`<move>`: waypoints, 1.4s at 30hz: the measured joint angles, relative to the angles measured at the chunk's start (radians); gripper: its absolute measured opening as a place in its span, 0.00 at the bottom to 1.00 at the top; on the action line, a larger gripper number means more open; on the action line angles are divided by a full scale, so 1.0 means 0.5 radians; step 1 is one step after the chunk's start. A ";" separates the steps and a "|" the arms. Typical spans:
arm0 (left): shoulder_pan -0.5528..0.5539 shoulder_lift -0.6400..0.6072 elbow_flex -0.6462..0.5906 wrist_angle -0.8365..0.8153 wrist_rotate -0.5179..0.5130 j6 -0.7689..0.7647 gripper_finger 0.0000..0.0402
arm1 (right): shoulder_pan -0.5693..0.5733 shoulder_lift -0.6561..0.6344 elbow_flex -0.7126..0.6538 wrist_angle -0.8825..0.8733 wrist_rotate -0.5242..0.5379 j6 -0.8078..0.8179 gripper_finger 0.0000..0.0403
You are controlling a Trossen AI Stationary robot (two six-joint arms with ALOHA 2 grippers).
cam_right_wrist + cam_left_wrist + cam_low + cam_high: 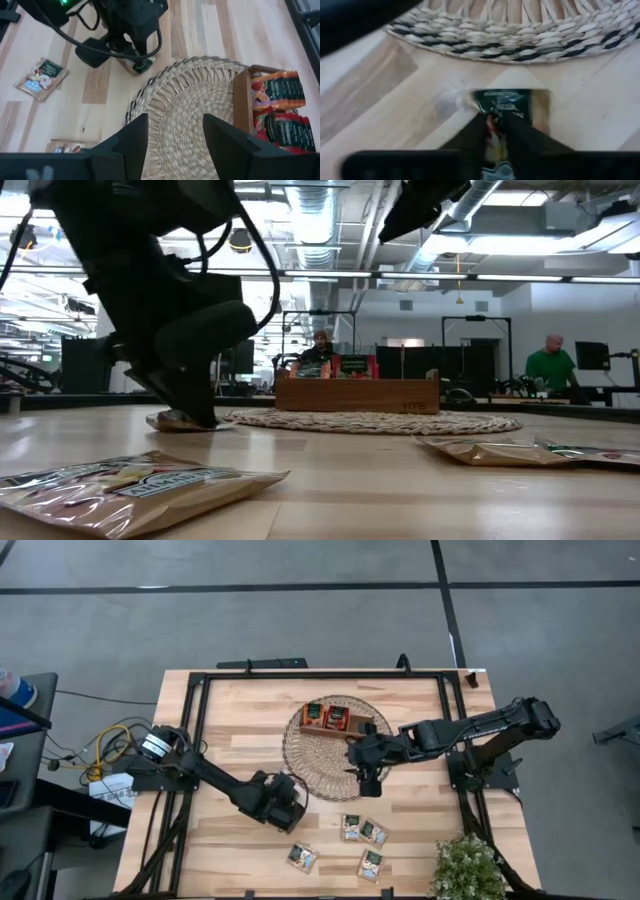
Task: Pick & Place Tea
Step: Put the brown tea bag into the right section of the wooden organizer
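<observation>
My left hand [497,131] pinches a tea sachet [507,105] flat on the desk [240,730] just short of the wicker mat [200,107], ready to lift it; right hand [175,131] hovers spread above the mat.

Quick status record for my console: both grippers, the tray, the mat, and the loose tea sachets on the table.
left gripper: down at the table just off the wicker mat's edge, fingers closed on a tea sachet lying on the wood
right gripper: open, empty, hovering above the mat
wooden tray: sits on the mat, holds red-orange sachets
loose sachets: four on the table's near side, beside a potted plant
background: people beyond the table
</observation>
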 joint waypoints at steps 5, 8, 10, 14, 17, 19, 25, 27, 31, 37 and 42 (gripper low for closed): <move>-0.068 -0.024 -0.011 0.017 -0.144 -0.014 0.02 | 0.000 0.000 0.000 0.051 0.000 0.010 0.42; -0.112 -0.057 -0.017 0.060 -0.170 -0.029 0.01 | 0.000 0.000 0.000 0.072 -0.001 0.043 0.39; -0.148 -0.088 -0.018 0.101 -0.205 -0.029 0.01 | 0.000 0.000 0.000 0.120 -0.034 0.081 0.38; -0.202 -0.217 -0.016 0.192 -0.464 0.006 0.01 | 0.000 0.000 0.000 0.299 -0.262 0.152 0.37; -0.232 -0.325 -0.016 0.263 -0.709 0.175 0.01 | 0.000 0.000 0.000 0.398 -0.439 0.208 0.39; -0.241 -0.411 -0.014 0.346 -0.841 0.335 0.00 | 0.000 0.000 0.000 0.412 -0.481 0.224 0.41; -0.231 -0.605 -0.010 0.742 -1.216 0.881 0.00 | 0.000 0.000 0.000 0.399 -0.485 0.284 0.47; -0.224 -0.623 -0.010 0.917 -1.355 1.059 0.00 | 0.000 0.000 0.000 0.401 -0.474 0.308 0.47; -0.191 -0.611 -0.009 1.271 -1.562 1.429 0.00 | -0.005 0.000 0.000 0.442 -0.459 0.459 0.45; -0.101 -0.535 -0.007 1.608 -1.629 1.784 0.00 | -0.015 -0.001 0.000 0.565 -0.400 0.465 0.41; -0.066 -0.528 -0.007 1.709 -1.512 1.845 0.00 | -0.019 -0.001 0.001 0.582 -0.399 0.414 0.39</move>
